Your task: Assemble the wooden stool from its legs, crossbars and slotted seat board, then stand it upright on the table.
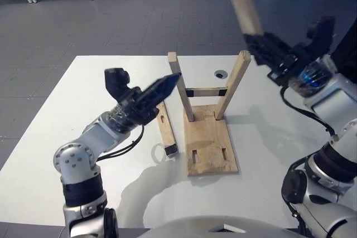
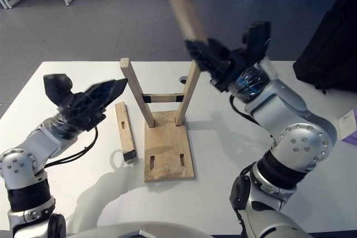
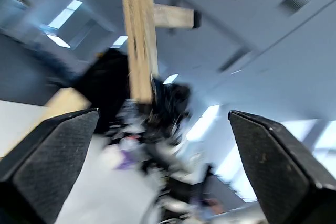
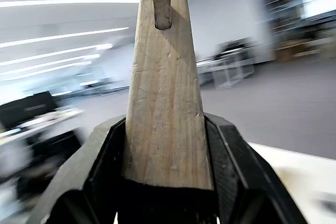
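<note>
Stool (image 1: 209, 113): half built, sitting on the bench (image 1: 83, 110) below and between the two sets of fingers.
Seat board (image 1: 211, 143): lying flat with its slots facing up. The pair of open slots (image 1: 195, 156) nearer the robot than either set of fingers is showing nothing in it.
Standing legs (image 1: 181, 87): two, rising from the far end of the seat board and spreading apart toward their tops. A crossbar (image 1: 206, 92) is joining them partway up.
Loose leg (image 1: 165, 129): lying flat on the bench just beside the seat board, beneath the left fingers.
Left gripper (image 1: 174, 79): hovering with its fingers spread apart and holding nothing. The tips are sitting just beside the top of the nearer standing leg; whether they are touching it cannot be told.
Right gripper (image 1: 257, 40): fingers clamping one end of the raised leg (image 1: 245, 6), which is pointing up and away above them, well apart from the seat board. A crossbar (image 3: 173, 17) is jutting sideways from it partway along.
Step in hand: by judgement, the second leg set is being brought in, and the raised leg is not yet over the open slots.
Next move calls for: turning the raised leg so its foot is facing down, lining it up over an open slot, and pressing it in while the left fingers are helping to hold it.
Remaining: seating the loose leg and turning the stool upright.
</note>
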`<state>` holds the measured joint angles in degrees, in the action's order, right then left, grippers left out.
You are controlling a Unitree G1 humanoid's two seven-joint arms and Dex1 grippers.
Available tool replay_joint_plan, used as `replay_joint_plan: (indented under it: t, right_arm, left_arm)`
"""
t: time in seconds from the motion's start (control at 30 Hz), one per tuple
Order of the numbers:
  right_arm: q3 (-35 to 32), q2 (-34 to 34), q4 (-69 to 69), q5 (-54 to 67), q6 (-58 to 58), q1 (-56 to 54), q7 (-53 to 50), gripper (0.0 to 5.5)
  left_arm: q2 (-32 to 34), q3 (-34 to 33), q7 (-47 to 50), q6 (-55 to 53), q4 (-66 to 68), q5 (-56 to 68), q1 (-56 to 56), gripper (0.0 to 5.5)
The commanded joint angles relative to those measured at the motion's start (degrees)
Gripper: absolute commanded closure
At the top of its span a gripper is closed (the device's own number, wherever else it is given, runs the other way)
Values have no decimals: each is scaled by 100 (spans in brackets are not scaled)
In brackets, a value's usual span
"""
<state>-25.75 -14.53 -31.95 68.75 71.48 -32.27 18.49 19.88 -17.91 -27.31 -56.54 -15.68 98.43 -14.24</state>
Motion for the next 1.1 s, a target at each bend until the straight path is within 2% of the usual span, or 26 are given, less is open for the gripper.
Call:
replay_joint_plan:
  t: [0.03,0.23,0.6,0.8,0.93,1.1]
  right_arm:
    - [632,-396,22,1681,246,86,96,347]
    - [1478,-833,4,2319,-230,477,-337,347]
    - [2218,-1382,-170,2532,-861,826,-521,347]
    - [2393,-1649,-102,2510,-1063,890,-533,347]
    - [2455,-1714,58,2488,-1180,930,-629,347]
    - [2516,-1760,127,2430,-1216,968,-789,347]
  left_arm:
    - [346,366,-116,-468,692,759,-489,98]
    - [579,574,-238,-563,530,1029,-567,98]
    - [786,757,-513,-516,283,441,-440,98]
    - [985,753,-903,-794,391,625,-352,210]
    - [987,804,-1184,-744,431,155,-292,271]
    - [905,932,-1143,-630,440,-279,-196,306]
